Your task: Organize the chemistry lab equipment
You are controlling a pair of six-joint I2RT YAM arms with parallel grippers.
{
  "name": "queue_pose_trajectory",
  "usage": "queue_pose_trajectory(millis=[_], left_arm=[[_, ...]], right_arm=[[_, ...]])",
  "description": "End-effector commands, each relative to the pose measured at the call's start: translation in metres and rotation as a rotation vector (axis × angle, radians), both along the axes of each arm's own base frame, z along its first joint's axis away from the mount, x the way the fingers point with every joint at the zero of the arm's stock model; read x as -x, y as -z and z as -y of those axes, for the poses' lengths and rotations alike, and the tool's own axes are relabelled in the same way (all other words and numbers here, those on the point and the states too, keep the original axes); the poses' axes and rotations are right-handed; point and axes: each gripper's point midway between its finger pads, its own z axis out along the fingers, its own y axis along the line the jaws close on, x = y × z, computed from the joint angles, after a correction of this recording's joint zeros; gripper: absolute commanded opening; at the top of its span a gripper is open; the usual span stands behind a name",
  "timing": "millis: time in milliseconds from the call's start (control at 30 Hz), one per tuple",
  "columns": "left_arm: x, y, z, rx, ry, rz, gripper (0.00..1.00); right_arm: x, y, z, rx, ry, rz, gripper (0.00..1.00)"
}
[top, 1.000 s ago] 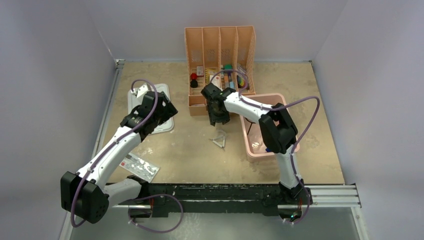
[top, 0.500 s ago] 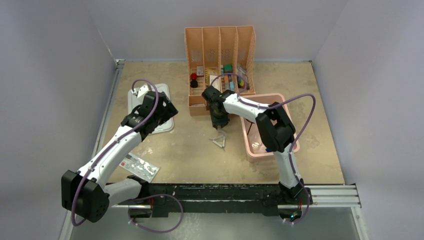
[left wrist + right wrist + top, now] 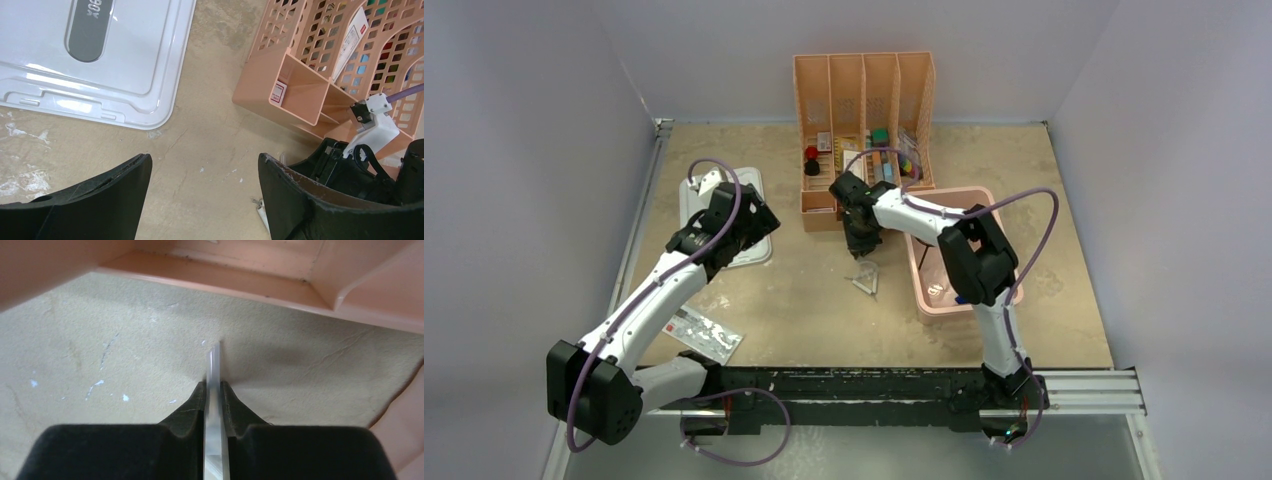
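Remote view from my console: the right gripper [image 3: 214,386] is clenched on a clear thing [image 3: 215,360], seen edge-on, low over the bench [image 3: 100,355] in front of the peach organizer [image 3: 864,90] and beside the pink bin [image 3: 959,309]. I cannot tell whether its tip touches down. The left gripper [image 3: 204,160] hangs released near the white lid [image 3: 100,60].

There are 1 white triangle [image 3: 864,278], 1 organizer [image 3: 864,75], 1 pink bin [image 3: 954,192], 1 lid [image 3: 749,185] and 1 packet [image 3: 704,335].
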Motion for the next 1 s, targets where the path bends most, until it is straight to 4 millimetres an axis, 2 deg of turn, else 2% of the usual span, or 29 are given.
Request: queue_pose_trajectory(millis=[0, 267, 367, 467, 533, 633, 700, 800, 967], left_arm=[[-0.002, -0.01, -0.002, 0.012, -0.008, 0.038, 0.77], [-0.003, -0.02, 0.005, 0.052, 0.016, 0.083, 0.77], [-0.004, -0.029, 0.015, 0.1, 0.059, 0.122, 0.77], [-0.005, -0.039, 0.027, 0.147, 0.112, 0.166, 0.77], [-0.006, -0.047, 0.032, 0.168, 0.142, 0.191, 0.77], [-0.007, -0.053, 0.04, 0.187, 0.181, 0.215, 0.77], [-0.009, -0.059, 0.045, 0.202, 0.203, 0.234, 0.77], [-0.012, -0.062, 0.048, 0.202, 0.222, 0.243, 0.77], [-0.02, -0.059, 0.053, 0.2, 0.233, 0.238, 0.77]], right_arm=[[-0.005, -0.048, -0.022, -0.14, -0.035, 0.073, 0.0], [-0.014, -0.133, -0.036, -0.3, -0.101, 0.239, 0.0], [-0.016, -0.165, -0.032, -0.335, -0.125, 0.312, 0.0], [-0.019, -0.199, -0.018, -0.361, -0.125, 0.382, 0.0], [-0.022, -0.221, 0.001, -0.37, -0.104, 0.423, 0.0], [-0.025, -0.255, 0.045, -0.358, -0.038, 0.497, 0.0], [-0.028, -0.267, 0.079, -0.307, 0.011, 0.542, 0.0], [-0.027, -0.273, 0.13, -0.212, 0.086, 0.566, 0.0], [-0.012, -0.267, 0.204, -0.087, 0.242, 0.542, 0.0]])
